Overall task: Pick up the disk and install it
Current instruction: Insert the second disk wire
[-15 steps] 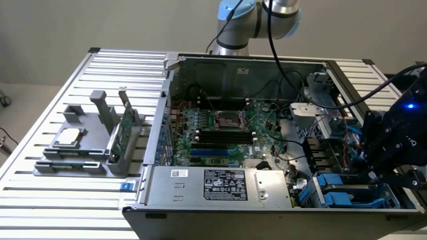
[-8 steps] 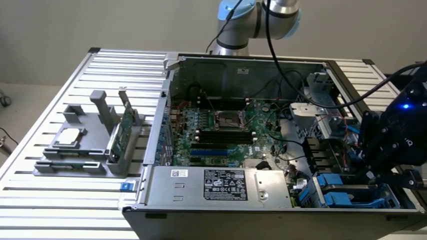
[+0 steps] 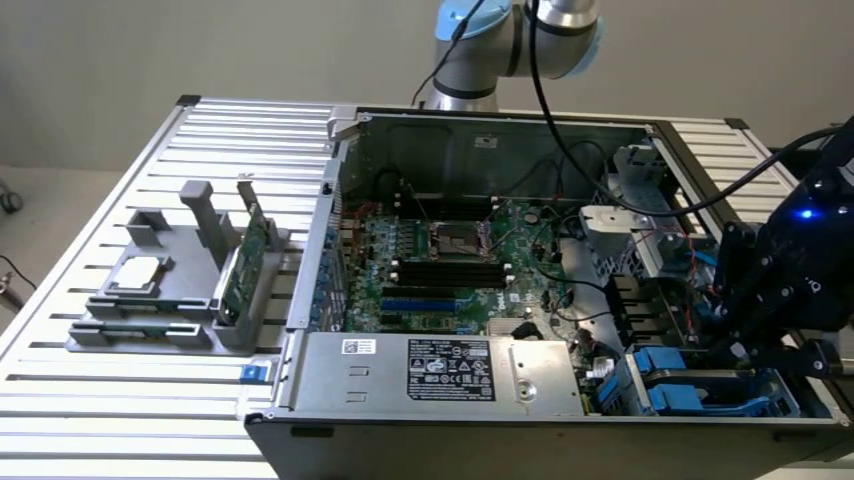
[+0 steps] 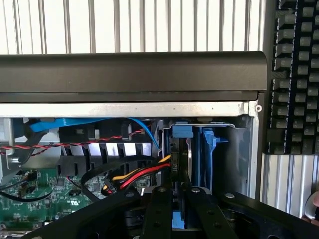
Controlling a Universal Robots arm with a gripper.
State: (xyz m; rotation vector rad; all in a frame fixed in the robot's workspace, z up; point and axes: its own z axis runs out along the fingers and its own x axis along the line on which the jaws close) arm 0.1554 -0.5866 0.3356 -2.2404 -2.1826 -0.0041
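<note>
In the drive bay at the case's corner, on the exterior view's right, the disk (image 4: 188, 164) is standing on edge in its blue carrier, seated between the bay walls with its top edge showing in the wrist view. The end effector (image 4: 180, 199) is reaching down directly over it, its black fingers (image 4: 158, 209) sitting on either side of the carrier's blue edge; whether they are pressing on it I cannot tell. In the exterior view the end effector (image 3: 761, 330) is hanging over the blue bays (image 3: 674, 385) near the case (image 3: 441, 380) front. Red, yellow and black cables (image 4: 134, 174) are running just beside the disk. The motherboard (image 3: 441, 265) is lying in the open case. On the slatted surface (image 3: 107, 400), at the exterior view's left, a grey holder (image 3: 174, 290) is carrying a chip (image 3: 140, 272) and a green card (image 3: 238, 262). A keyboard (image 4: 296, 74) is lying beside the case.
</note>
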